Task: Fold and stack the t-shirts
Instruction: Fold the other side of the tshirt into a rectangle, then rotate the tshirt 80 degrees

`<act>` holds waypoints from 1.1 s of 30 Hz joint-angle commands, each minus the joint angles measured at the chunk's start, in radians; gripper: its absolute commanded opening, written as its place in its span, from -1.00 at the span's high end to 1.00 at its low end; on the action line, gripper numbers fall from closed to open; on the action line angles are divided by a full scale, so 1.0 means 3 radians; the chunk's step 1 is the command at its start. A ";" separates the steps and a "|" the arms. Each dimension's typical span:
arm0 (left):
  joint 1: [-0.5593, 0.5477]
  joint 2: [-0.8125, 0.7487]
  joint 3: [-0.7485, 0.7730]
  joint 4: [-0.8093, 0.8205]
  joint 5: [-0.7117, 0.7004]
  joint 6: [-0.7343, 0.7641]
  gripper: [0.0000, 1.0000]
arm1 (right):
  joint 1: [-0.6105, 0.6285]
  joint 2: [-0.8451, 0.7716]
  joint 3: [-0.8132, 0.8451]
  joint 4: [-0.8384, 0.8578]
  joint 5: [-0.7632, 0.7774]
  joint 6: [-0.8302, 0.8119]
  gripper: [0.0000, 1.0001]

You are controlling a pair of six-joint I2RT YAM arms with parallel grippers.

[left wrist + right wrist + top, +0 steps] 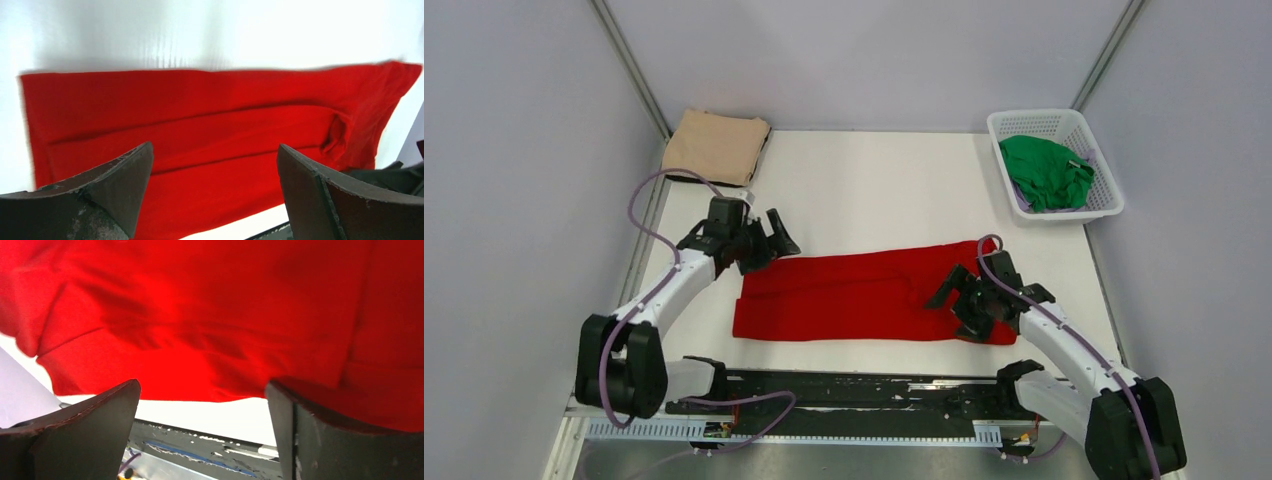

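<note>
The red t-shirt (854,296) lies flat on the white table as a long folded strip; it also fills the left wrist view (200,130) and the right wrist view (225,315). My left gripper (769,245) is open and empty above the strip's far left corner. My right gripper (964,300) is open and empty over the strip's right end. The tan t-shirt (716,146) lies folded at the far left corner. The green t-shirt (1046,172) lies crumpled in the white basket (1104,180).
The basket stands at the far right of the table (874,190). A black rail (844,390) runs along the near edge between the arm bases. Grey walls enclose the table on three sides.
</note>
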 commanded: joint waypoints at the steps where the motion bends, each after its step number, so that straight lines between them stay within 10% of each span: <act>1: -0.0141 0.0389 0.0002 0.0293 0.0283 0.0027 -1.00 | -0.0142 0.0078 -0.0249 0.0345 0.0032 0.0477 -1.00; 12: -0.0163 0.0246 -0.0788 0.0124 -0.0216 -0.0114 -1.00 | -0.0698 0.1343 0.0371 0.1283 0.0061 -0.0191 -1.00; 22: -0.0363 -0.0532 -0.1300 0.0258 0.0054 -0.0543 -1.00 | -0.0702 0.3640 0.2947 0.1196 -0.0318 -0.1159 -1.00; 33: -0.1265 0.0380 -0.0564 0.0657 -0.0004 -0.0644 -1.00 | -0.0563 0.5381 0.5385 0.0880 -0.0902 -0.1184 -1.00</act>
